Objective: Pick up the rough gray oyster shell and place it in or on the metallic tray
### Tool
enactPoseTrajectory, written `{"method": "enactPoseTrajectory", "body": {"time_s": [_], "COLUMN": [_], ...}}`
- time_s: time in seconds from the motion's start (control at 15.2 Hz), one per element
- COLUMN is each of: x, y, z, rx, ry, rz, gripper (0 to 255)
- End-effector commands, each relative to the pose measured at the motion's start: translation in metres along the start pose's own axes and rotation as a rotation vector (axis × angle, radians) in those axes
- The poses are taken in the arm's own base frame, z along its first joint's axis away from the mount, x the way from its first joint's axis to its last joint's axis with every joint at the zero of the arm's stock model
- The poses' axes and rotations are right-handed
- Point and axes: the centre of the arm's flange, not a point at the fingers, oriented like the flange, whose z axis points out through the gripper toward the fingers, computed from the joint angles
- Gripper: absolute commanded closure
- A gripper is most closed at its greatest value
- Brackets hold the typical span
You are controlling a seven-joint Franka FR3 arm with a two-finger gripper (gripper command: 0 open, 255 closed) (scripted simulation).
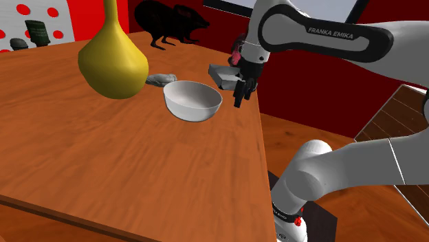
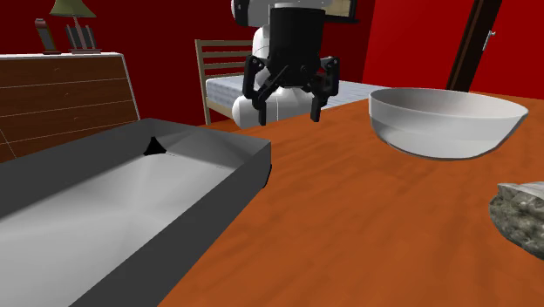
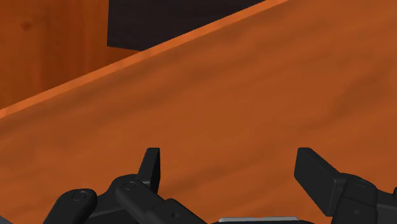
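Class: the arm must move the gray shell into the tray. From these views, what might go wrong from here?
1. The white bowl stands between the open gripper and the shell; a low, straight reach may strike it.
2. The shell lies close beside the yellow vase, so the gripper might nudge the vase while closing in.

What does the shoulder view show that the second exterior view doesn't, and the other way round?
Shoulder view's extras: a big yellow vase and a black animal shape.
Second exterior view's extras: a wooden bed, a dresser and a lamp.
Both share: the wooden table, the white bowl, the grey tray, the rough grey shell, and the open end effector, holding nothing.
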Motion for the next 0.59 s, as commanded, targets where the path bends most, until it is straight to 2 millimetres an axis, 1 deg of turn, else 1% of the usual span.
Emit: {"method": "enactPoseTrajectory", "body": {"time_s": [0.0, 0.26, 0.53], "x": [0.000, 0.051, 0.102], "y": [0.000, -0.002, -0.010], "z": [0.000, -0.007, -0.015], "rx": [0.000, 0.021, 0.043], "ry": [0.000, 0.005, 0.009], "rz": [0.000, -0.111, -0.222], "gripper": [0, 0, 0]}}
